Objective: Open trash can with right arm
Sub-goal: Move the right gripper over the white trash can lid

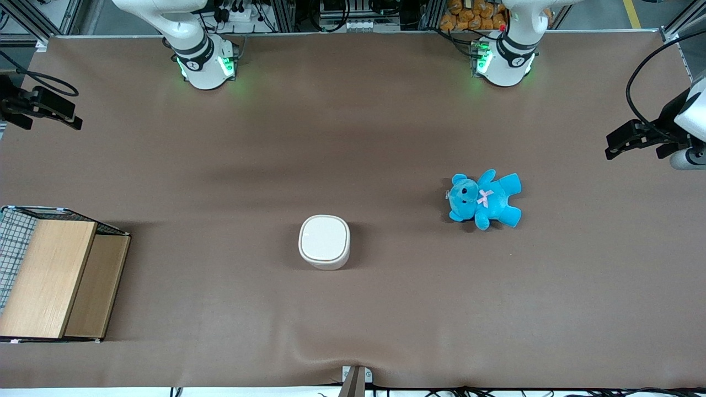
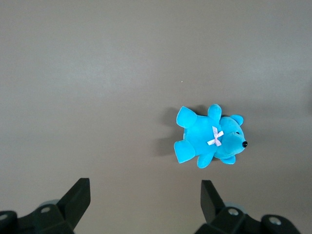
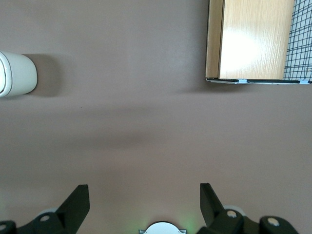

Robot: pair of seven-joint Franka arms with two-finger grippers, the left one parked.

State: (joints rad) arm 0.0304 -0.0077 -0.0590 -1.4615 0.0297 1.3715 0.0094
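Note:
The trash can (image 1: 324, 241) is a small cream-white rounded tub standing near the middle of the brown table, its flat lid down. Part of its side also shows in the right wrist view, trash can (image 3: 17, 73). My right gripper (image 1: 60, 112) hangs above the table at the working arm's end, well apart from the can and farther from the front camera than it. In the right wrist view the gripper (image 3: 143, 195) is open, with tablecloth and part of a white robot base between its black fingers (image 3: 78, 201).
A wooden box with a wire-mesh side (image 1: 52, 275) sits at the working arm's end, near the table's front edge; the box (image 3: 251, 41) also shows in the right wrist view. A blue teddy (image 1: 484, 199) lies toward the parked arm's end.

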